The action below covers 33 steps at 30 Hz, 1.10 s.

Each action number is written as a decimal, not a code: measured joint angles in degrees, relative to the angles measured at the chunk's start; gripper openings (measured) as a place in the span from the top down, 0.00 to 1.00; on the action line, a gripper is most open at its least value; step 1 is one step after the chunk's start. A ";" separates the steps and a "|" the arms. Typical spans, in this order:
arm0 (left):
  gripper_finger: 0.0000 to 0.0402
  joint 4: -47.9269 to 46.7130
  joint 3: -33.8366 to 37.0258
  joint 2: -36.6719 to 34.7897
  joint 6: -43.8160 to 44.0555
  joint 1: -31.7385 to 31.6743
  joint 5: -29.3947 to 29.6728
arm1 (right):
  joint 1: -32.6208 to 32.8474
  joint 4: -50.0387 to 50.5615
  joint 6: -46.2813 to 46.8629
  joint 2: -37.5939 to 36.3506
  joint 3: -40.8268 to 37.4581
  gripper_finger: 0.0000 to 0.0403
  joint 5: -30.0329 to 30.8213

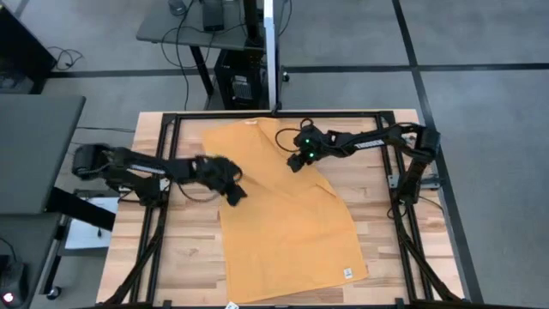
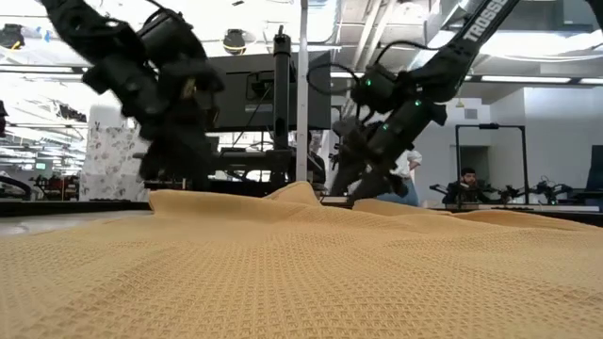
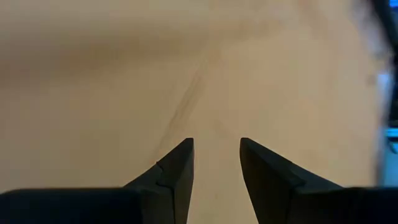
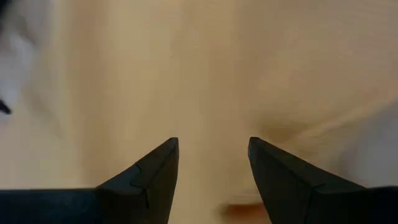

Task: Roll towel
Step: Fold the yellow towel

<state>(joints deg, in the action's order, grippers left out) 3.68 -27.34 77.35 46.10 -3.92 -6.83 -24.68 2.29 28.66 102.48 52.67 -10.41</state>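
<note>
**Mia:** Where is the towel [image 1: 283, 215]?

**Sam:** It lies spread out on the table [image 1: 386, 257], from near the far edge down to the near edge. It sits a bit crooked. Its little white tag [image 1: 348, 273] is by the near right corner of the cloth. Nothing is rolled yet.

**Mia:** What are the two hands doing?

**Sam:** The left gripper [image 1: 233, 192] is at the left edge of the towel, about halfway down the table. In its own camera its fingers [image 3: 180, 171] stand apart with cloth showing in the gap. It holds nothing that I can see. The right gripper [image 1: 294, 161] is over the far part of the towel, near a small bump in the cloth. Its fingers [image 4: 155, 171] are apart too, and they hold nothing.

**Mia:** What could go wrong?

**Sam:** I think each hand could pinch only a thin bit of cloth, and then it might slip out. The towel is crooked, so the roll could come out slanted, fat on one side. The bump near the far edge could get rolled in and make a lump. If one hand pulls before the other, the towel could slide across the wood and not roll.
</note>
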 joint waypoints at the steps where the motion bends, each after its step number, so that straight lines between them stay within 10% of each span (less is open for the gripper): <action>1: 0.72 0.22 0.34 1.51 1.93 1.43 1.03 | -0.77 1.90 -1.91 0.00 0.06 0.53 0.54; 9: 0.72 4.92 0.45 11.27 8.17 10.27 2.04 | -8.67 14.44 -15.02 -5.19 0.06 0.53 7.56; 20: 0.72 4.69 1.17 5.63 8.22 8.76 0.98 | -12.84 15.46 -16.64 -17.79 0.11 0.53 8.00; 33: 0.72 0.27 1.10 3.34 8.45 9.18 1.57 | -14.11 -2.13 -6.03 2.16 3.64 0.62 0.02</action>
<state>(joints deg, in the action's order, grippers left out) 3.95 -26.24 80.69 54.54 5.26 -5.26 -38.79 0.15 22.62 104.64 56.31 -10.39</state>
